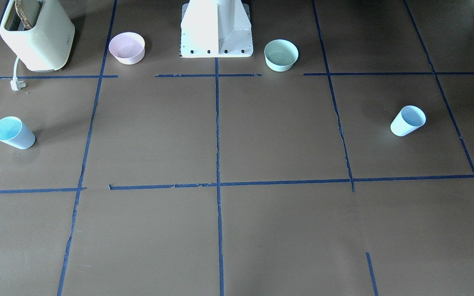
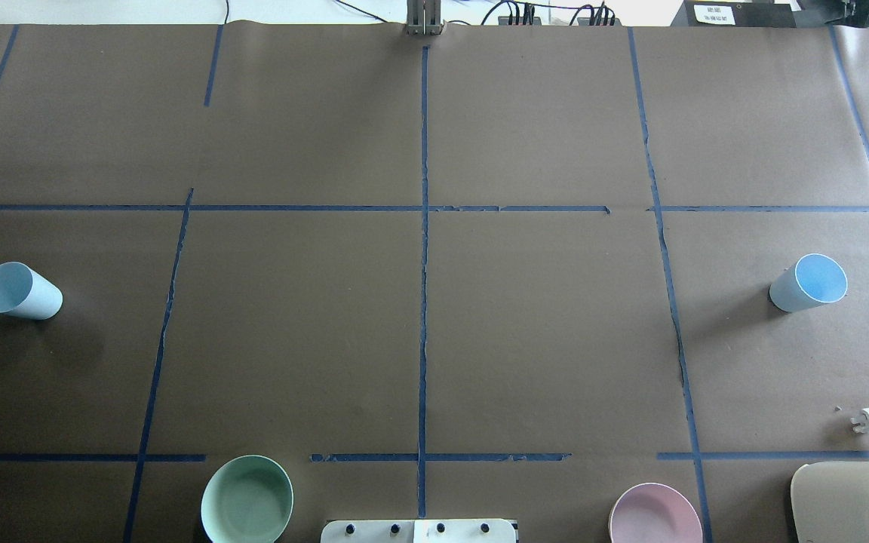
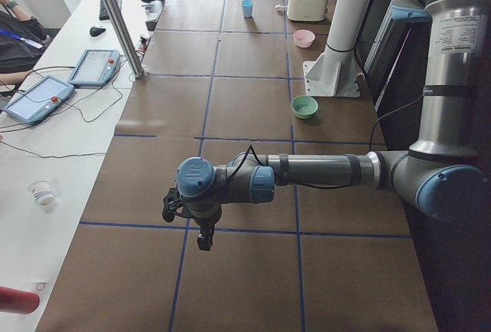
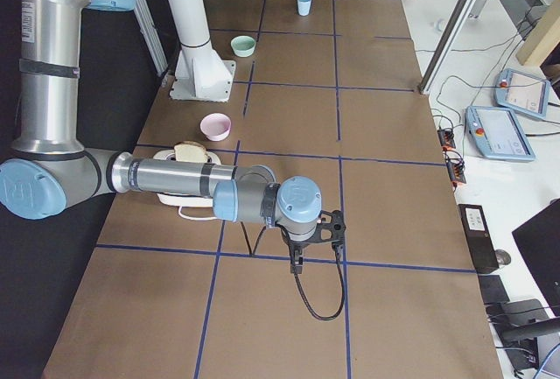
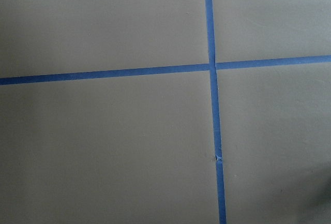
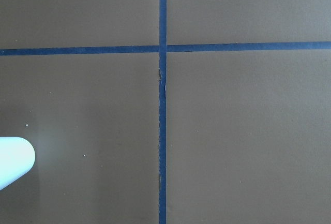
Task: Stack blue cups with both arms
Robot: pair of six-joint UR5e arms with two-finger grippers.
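Grey left arm point(image 3: 307, 169), jaws too small to judge

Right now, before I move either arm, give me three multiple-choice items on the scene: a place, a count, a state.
1. Where is the mint-green bowl? A) at the far edge B) beside the white pedestal base, robot's left C) dead centre
2. How many blue cups? A) one B) two C) three
3. How do the cups stand? A) nested B) touching side by side C) far apart, unstacked
Answers: 1 B, the overhead view shows it left of the base; 2 B, one shows near each end; 3 C, they sit at opposite ends.
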